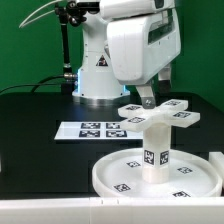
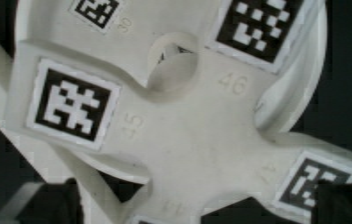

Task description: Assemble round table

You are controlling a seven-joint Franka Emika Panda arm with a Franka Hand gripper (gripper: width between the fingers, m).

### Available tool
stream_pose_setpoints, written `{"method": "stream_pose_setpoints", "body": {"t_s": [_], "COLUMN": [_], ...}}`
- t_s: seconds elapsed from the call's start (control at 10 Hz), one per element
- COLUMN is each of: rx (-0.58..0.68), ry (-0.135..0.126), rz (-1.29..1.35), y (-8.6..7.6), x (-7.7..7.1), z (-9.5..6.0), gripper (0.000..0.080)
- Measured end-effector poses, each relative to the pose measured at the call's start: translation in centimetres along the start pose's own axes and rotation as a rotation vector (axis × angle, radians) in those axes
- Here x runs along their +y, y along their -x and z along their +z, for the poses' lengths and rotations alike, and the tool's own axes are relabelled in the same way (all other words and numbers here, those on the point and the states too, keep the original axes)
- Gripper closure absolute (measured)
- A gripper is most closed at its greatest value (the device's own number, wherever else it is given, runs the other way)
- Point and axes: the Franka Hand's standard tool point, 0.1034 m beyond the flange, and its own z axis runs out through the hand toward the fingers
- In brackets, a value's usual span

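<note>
The round table's large rimmed disc lies flat at the front of the black table. The short cylindrical leg stands upright on its middle. The cross-shaped foot sits across the top of the leg, tags facing up. My gripper hangs straight down over the foot's centre, close above it, with its jaws open and nothing held. In the wrist view the foot fills almost the whole picture, its tagged arms spreading out from the hub; my fingertips do not show clearly there.
The marker board lies flat behind the disc, toward the exterior view's left. The arm's white base stands behind it. A white block shows at the exterior view's right edge, beside the disc.
</note>
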Motion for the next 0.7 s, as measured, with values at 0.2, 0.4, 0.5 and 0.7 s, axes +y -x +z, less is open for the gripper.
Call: {"method": "stream_pose_setpoints", "body": {"t_s": [0.2, 0.4, 0.5, 0.7], "rx": [-0.009, -0.012, -0.012, -0.013], "ry": [0.004, -0.008, -0.011, -0.014], "rz": [-0.145, -0.149, -0.145, -0.145], "y": [-0.2, -0.3, -0.3, -0.2], "x": [-0.2, -0.7, -0.8, -0.8], "z": [0.1, 0.6, 0.9, 1.5], "gripper": [0.0150, 0.0150, 0.0150, 0.0150]}}
